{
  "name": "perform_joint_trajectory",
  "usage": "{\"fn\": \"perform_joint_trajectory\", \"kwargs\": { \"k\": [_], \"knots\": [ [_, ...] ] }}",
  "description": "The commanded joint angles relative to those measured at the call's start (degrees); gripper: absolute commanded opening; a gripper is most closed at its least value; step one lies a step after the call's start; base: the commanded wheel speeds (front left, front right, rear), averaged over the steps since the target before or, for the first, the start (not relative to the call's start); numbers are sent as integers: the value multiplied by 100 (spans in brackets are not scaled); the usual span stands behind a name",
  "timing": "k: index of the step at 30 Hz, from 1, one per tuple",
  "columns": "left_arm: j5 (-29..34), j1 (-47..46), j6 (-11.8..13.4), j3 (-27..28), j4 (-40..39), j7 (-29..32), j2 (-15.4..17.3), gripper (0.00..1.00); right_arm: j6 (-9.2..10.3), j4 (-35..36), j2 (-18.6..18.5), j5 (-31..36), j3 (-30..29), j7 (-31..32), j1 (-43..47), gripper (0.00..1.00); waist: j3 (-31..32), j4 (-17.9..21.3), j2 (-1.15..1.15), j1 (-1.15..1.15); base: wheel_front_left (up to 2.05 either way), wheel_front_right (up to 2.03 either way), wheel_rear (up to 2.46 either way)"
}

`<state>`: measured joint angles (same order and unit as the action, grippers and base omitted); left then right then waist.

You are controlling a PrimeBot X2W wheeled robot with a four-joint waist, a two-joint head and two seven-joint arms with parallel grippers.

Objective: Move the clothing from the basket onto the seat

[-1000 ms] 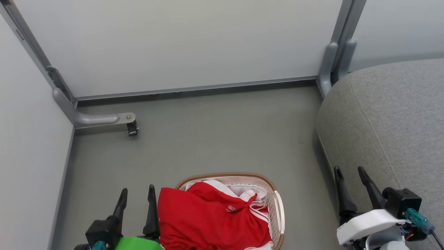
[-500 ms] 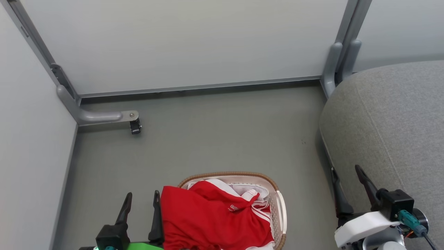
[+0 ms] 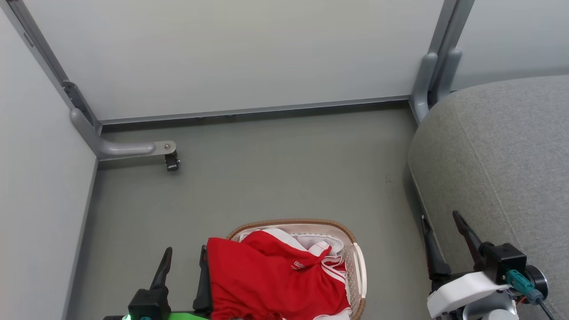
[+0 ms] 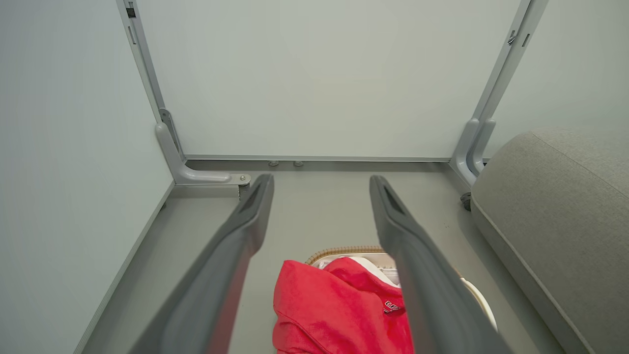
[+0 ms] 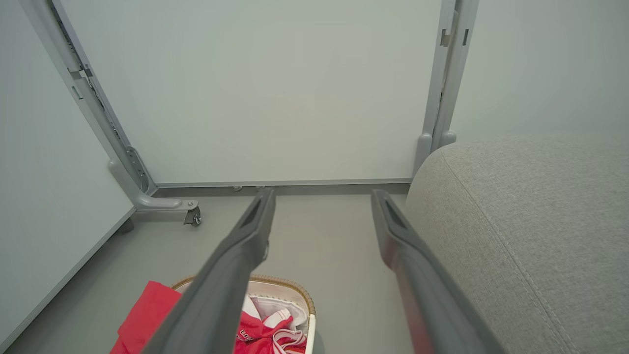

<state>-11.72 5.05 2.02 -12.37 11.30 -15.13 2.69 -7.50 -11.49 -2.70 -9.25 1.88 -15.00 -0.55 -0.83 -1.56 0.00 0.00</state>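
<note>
Basket (image 3: 302, 221) is sitting on the floor (image 3: 266, 178) at near centre, a strip of bare floor separating it from the seat (image 3: 511, 155) on the right. Clothing (image 3: 271, 280) is lying heaped inside, with red cloth spilling over the basket's left rim; judging the load too bulky for so small a basket. Nothing is lying on the seat yet, so the transfer is reading as not begun.

Left gripper (image 3: 186, 249) is hovering just left of the basket. Its right finger is touching or nearly touching the spilled red edge; cannot tell which. Fingers are standing wide apart, holding nothing. Judging it is posed to take the overhanging cloth, the easiest hold on offer.

Right gripper (image 3: 439, 215) is hanging at the seat's near left edge, fingers likewise spread and empty; judging it is waiting on the drop-off side.

Count: one basket, one seat, two grippers. Red garments: one large piece plus at least one white-striped fold beside it; cannot tell whether these are making two garments or more. Some white cloth is showing at the far side of the heap. One caster (image 3: 171, 162) is standing at far left on a partition foot
</note>
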Motion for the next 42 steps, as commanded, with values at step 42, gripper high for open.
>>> {"fn": "perform_joint_trajectory", "kwargs": {
  "k": [42],
  "knots": [
    [435, -1813, -447, -422, 835, -3, 35, 100, 2, 486, -32, 194, -134, -27, -819, 100, -1915, 344, 0, 0, 0, 0, 0]
  ]
}}
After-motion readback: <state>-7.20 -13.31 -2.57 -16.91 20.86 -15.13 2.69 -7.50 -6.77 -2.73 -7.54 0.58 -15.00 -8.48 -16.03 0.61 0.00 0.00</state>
